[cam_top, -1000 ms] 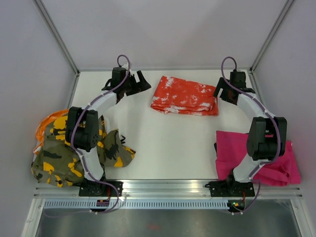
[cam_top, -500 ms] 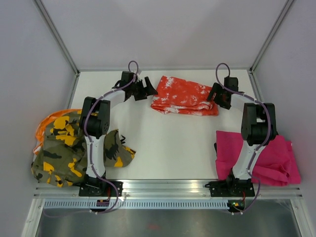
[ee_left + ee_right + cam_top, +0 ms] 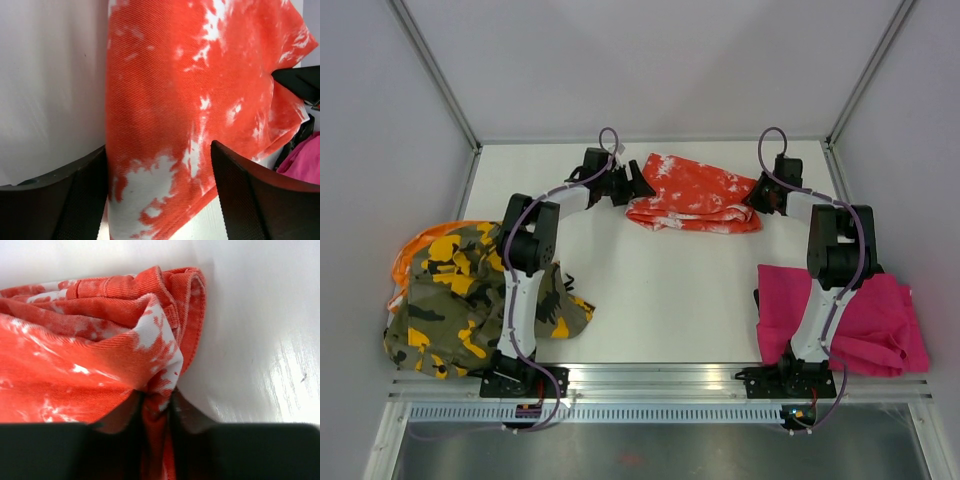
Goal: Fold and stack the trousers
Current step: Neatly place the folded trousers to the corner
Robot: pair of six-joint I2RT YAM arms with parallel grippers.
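Observation:
The orange-red trousers [image 3: 695, 195] with white splatter lie folded at the back middle of the table. My left gripper [image 3: 638, 185] is at their left end. In the left wrist view its jaws [image 3: 157, 200] stand open, one finger [image 3: 55, 200] on each side of the cloth's corner [image 3: 165, 150]. My right gripper [image 3: 756, 195] is at their right end, shut on a pinched fold of the orange-red cloth [image 3: 157, 412]. The camouflage trousers [image 3: 470, 295] lie crumpled at the left. The pink trousers [image 3: 865, 320] lie at the right, beside the right arm's base.
An orange cloth edge [image 3: 415, 250] shows under the camouflage pile. Grey walls and metal frame posts enclose the white table [image 3: 660, 290]. The metal rail [image 3: 650, 378] with both arm bases runs along the near edge.
Both arms have swung inward to the ends of the orange-red trousers. The right jaws have closed on the right end. The left jaws have come over the left corner and narrowed slightly.

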